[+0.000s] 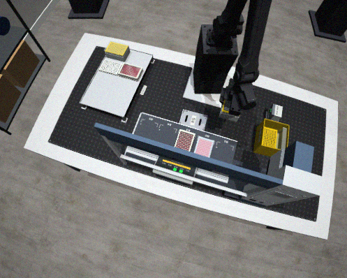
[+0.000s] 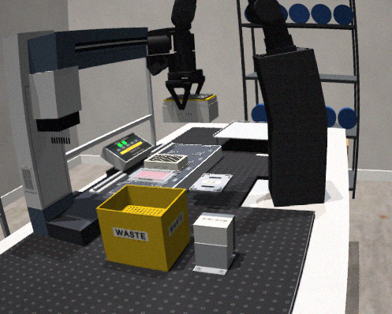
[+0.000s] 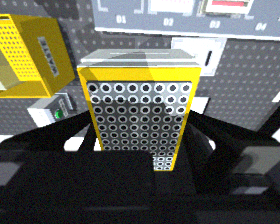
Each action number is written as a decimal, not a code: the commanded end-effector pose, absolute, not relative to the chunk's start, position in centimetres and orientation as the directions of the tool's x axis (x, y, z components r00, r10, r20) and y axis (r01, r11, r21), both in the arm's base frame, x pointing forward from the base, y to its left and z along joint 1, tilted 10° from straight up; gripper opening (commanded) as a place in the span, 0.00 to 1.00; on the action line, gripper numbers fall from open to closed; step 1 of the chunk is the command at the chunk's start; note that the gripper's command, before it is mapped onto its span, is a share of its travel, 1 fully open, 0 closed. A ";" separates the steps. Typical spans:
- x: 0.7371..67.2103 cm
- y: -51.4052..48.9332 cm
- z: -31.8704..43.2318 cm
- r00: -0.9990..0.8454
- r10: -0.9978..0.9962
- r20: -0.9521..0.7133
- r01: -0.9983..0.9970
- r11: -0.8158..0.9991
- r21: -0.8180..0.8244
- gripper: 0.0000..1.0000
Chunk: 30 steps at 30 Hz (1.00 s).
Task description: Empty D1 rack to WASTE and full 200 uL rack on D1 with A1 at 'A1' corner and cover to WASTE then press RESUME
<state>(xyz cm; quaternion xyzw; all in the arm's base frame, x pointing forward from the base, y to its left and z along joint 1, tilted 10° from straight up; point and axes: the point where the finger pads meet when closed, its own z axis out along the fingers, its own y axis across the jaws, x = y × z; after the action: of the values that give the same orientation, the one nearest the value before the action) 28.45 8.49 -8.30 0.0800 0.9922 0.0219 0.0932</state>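
The tool point(image 2: 182, 103) is clamped wide across a yellow-topped, grey-bodied tip rack point(image 2: 192, 108), carried high above the counter point(image 2: 334, 166), probably to stay off the deck's open plate. The yellow WASTE bin point(image 2: 144, 237) lies below, off to one side.

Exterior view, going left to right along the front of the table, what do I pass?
Liquid handler column → WASTE bin → grey RESUME box → black arm pedestal. Above them the gripper is shut on a tip rack, over the counter between the deck and the pedestal.
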 end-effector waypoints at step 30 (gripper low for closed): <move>35.5 11.8 -7.3 -0.962 0.211 -0.171 0.203 0.977 0.060 0.00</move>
<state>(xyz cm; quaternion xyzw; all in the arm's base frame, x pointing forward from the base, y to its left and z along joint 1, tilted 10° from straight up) 33.84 12.04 -7.18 0.1163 0.9886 0.0249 0.0926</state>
